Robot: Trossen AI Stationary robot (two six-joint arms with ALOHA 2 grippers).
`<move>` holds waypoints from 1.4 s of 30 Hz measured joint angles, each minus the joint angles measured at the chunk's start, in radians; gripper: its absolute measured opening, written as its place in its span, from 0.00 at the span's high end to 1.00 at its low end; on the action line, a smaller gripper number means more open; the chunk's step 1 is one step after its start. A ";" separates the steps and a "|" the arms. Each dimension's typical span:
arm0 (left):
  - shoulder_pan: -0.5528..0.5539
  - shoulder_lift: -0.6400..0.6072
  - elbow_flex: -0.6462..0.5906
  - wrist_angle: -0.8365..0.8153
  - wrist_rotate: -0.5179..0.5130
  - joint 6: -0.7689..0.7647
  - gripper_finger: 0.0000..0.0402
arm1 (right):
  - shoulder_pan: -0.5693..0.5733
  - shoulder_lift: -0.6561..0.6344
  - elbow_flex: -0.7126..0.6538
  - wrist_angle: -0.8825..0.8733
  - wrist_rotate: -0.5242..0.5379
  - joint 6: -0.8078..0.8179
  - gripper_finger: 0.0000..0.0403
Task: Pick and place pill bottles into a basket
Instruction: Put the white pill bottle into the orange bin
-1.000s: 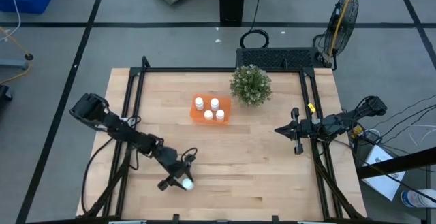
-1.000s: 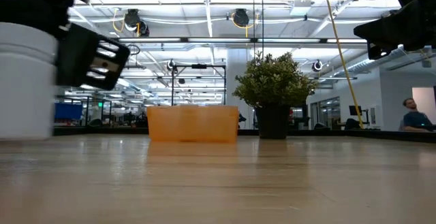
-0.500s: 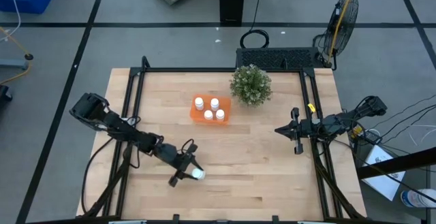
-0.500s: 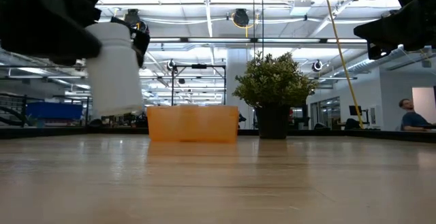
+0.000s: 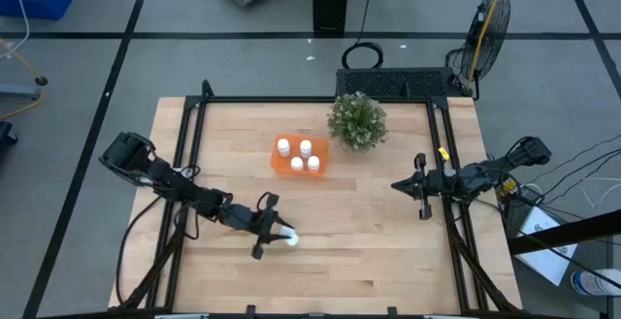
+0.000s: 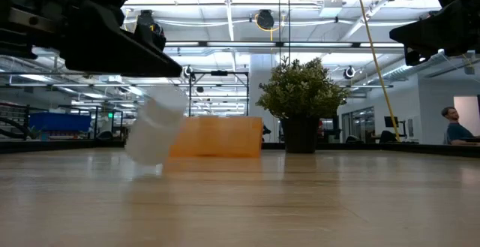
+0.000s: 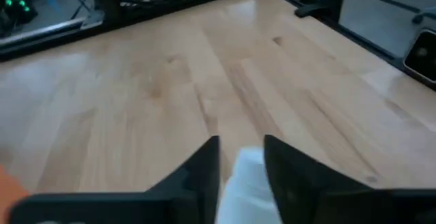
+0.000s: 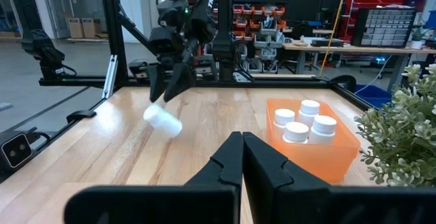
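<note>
Overhead looks straight down; low view level across table [image 6: 300, 202]; both share the basket [image 5: 299, 158].

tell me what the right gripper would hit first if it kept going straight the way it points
Probably bare table. The shut right gripper points across toward the left gripper and its tilted pill bottle; the basket sits off-line, though depth is unclear.

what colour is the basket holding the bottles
Bright orange; the basket shows best in the right wrist view, with four white pill bottles inside.

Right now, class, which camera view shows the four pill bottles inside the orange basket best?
The right wrist view: all four bottles stand clear in the basket. The high view shows only caps; the low view only the basket's wall; the left wrist view only a bit of the basket.
</note>
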 joint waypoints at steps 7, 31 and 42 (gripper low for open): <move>-0.014 -0.005 0.000 0.041 0.019 0.059 0.98 | 0.000 0.000 0.000 0.000 0.000 0.000 1.00; 0.040 -0.002 0.037 -0.252 -0.009 -0.438 0.66 | 0.000 0.000 0.000 0.000 0.000 0.000 1.00; -0.083 0.007 0.252 -0.491 0.014 -0.528 0.29 | 0.000 0.000 0.000 0.000 0.000 0.000 1.00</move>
